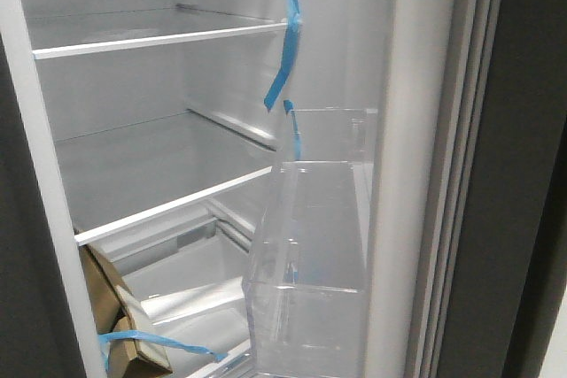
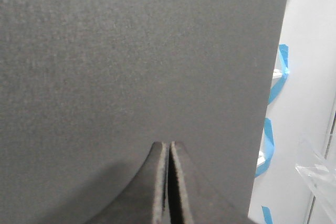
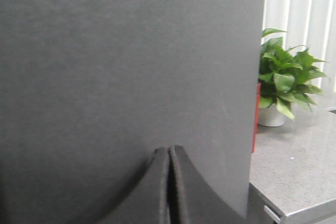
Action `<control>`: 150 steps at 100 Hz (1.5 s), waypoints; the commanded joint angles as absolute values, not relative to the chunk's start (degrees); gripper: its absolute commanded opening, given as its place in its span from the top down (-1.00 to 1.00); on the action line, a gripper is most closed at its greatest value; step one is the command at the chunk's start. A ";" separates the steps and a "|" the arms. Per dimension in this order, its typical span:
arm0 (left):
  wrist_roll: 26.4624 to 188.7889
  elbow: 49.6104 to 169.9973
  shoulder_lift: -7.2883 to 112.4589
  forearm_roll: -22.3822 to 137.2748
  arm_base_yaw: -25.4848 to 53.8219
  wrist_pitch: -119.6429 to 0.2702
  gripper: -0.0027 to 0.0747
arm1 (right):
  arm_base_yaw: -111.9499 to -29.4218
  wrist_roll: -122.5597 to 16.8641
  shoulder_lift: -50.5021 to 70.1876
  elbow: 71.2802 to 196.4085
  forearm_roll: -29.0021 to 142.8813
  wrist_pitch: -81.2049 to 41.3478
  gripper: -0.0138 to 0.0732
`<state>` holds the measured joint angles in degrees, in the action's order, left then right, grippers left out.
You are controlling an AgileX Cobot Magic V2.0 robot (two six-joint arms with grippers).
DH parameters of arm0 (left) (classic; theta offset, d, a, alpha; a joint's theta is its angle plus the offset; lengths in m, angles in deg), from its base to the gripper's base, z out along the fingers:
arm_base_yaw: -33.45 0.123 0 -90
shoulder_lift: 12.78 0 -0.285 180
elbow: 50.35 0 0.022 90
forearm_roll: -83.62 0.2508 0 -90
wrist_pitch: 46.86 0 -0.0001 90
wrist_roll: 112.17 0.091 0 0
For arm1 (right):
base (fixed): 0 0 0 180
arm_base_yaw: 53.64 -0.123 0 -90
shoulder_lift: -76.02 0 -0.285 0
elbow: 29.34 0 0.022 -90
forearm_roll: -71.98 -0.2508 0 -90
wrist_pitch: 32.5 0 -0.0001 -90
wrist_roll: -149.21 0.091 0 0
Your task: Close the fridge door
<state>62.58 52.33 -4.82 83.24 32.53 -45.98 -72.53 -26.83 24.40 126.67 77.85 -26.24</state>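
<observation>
The fridge door (image 1: 400,174) stands open at the right of the front view, its white inner side, grey gasket (image 1: 461,174) and clear bin (image 1: 310,227) facing me; its dark-grey outer face (image 1: 518,157) is edge-on. Neither gripper shows there. In the right wrist view my right gripper (image 3: 169,149) is shut and empty, its tips right at the door's matte dark-grey outer face (image 3: 131,51). In the left wrist view my left gripper (image 2: 169,145) is shut and empty, its tips right at the matching dark-grey panel (image 2: 131,51) beside the opening.
Inside the fridge are white shelves (image 1: 159,40), blue tape strips (image 1: 285,42) and a brown paper package (image 1: 115,307) at the lower left. Beyond the door's edge in the right wrist view stand a potted plant (image 3: 286,80) and a grey speckled counter (image 3: 299,171).
</observation>
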 commanded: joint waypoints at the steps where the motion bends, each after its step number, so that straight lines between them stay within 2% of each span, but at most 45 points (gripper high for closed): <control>1: 62.38 50.73 -3.73 83.14 32.07 -41.58 0.98 | -73.07 -26.79 24.32 128.83 78.60 -30.40 0.86; 50: 62.38 50.73 -3.73 83.14 32.07 -41.58 0.99 | -79.14 -26.79 22.67 128.83 78.60 -31.09 0.86; 80: 62.38 50.73 -3.73 83.14 32.07 -41.58 0.99 | -84.25 -26.66 16.15 129.18 78.60 -39.52 0.86; 115: 62.38 50.73 -3.73 83.14 32.07 -41.58 0.99 | -87.90 -26.66 5.04 139.38 78.60 -37.79 0.86; 150: 62.38 50.73 -3.73 83.14 32.07 -41.58 0.99 | -88.01 -26.07 -5.67 149.49 77.92 -37.89 0.86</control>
